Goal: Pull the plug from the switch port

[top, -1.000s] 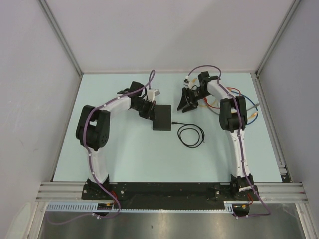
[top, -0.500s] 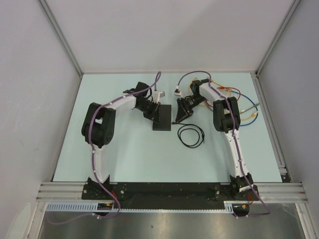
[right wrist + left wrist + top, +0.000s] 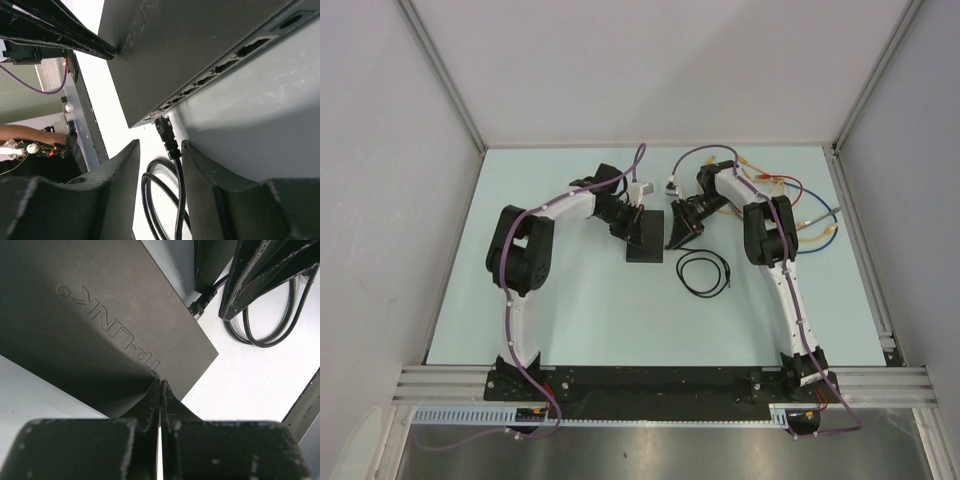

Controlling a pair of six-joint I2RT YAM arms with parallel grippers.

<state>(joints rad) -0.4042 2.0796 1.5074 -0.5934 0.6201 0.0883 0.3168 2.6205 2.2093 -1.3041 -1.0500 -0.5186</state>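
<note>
The switch is a flat matte-black box lying mid-table. In the left wrist view its top reads TP-LINK. My left gripper is shut and empty, its tips resting on the switch's top near one edge. The black plug sits in an end port of the switch's port row. It also shows in the left wrist view. My right gripper is open with one finger on each side of the plug, which lies close against the right finger. The plug's cable coils on the table.
A bundle of coloured wires lies at the back right behind the right arm. Grey walls enclose the table on three sides, with a metal rail along the right edge. A person's hand shows beyond the table in the right wrist view.
My left gripper has moved only slightly right, over the switch's top. My right gripper has moved left and nearer, down to the plug at the switch's right side.
</note>
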